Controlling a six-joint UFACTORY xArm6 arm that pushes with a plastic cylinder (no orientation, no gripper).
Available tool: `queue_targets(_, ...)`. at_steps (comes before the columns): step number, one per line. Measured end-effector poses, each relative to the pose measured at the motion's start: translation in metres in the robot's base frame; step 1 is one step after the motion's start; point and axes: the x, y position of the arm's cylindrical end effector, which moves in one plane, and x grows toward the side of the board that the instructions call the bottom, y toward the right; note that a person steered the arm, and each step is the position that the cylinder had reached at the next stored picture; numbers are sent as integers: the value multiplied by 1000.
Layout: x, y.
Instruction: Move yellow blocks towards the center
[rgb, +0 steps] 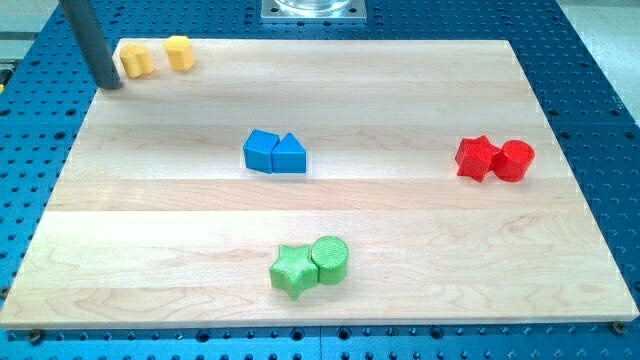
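Yellow blocks, one rounded (136, 61) and one angular (179, 52), sit close together at the wooden board's (400, 230) top-left corner. The rod's tip (111, 84), holding nothing, rests just left of the rounded one.

2 yellow blocks (136, 61) (180, 52), board's top-left corner

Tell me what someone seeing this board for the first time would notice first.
Probably the colour pairs on the pale wooden board: blue blocks near the centre, red blocks at the view's right, green blocks near the bottom. Then the top-left corner, where my tip stands just left of two yellow blocks.
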Motion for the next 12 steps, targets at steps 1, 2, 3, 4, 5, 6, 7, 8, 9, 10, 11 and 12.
queue_targets(1, -4, -6)
queue_targets(2, -7, -6)
queue_targets(3, -26, 9)
queue_targets(4, -43, 20)
queue_targets(5, -45, 27)
queue_targets(6, -69, 28)
queue_targets(7, -40, 54)
queue_targets(8, 31, 87)
queue_targets(9, -4, 53)
queue_targets(10, -49, 39)
queue_targets(11, -78, 73)
queue_targets(12, -64, 134)
